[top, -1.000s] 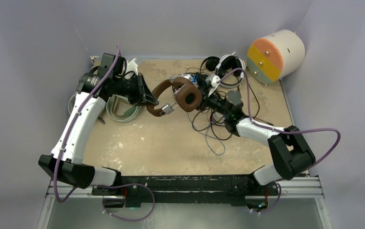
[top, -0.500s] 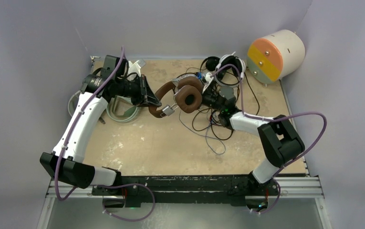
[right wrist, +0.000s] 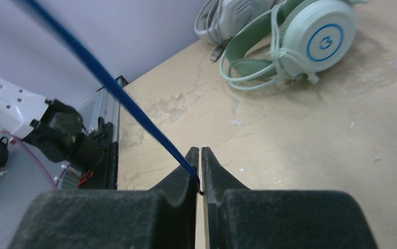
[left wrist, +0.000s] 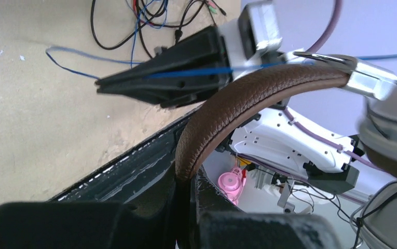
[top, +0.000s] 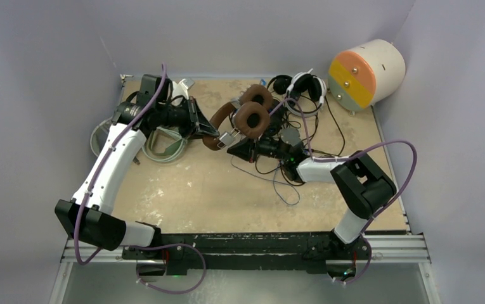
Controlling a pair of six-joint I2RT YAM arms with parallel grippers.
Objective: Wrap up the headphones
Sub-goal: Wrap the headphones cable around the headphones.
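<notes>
The right gripper [right wrist: 200,151] has its two fingers pressed together on a thin blue cable [right wrist: 105,78], which runs taut from the fingertips up and to the left, out of the wrist view. From above, this gripper is held well above the table [top: 214,202], pointing toward the left arm, just in front of the ear cups of the brown headphones [top: 250,118]. The left gripper [left wrist: 186,179] is clamped on the brown leather headband [left wrist: 258,91], which arches up from between its fingers to a metal yoke and a cup at the right of that view. Whether the cups touch the table cannot be told. The headphones sit near the middle of the far half of the table, between the two grippers. Loose black cables [top: 278,174] lie tangled under and beside the right wrist. At the far edge behind them lies a black-and-white headset [top: 303,85]. A mint-green headset [right wrist: 295,39] and a white-grey headset [right wrist: 227,15] lie side by side on the left of the table, by the left arm. A cream cylinder with an orange-and-green face [top: 366,73] stands past the far right corner.
</notes>
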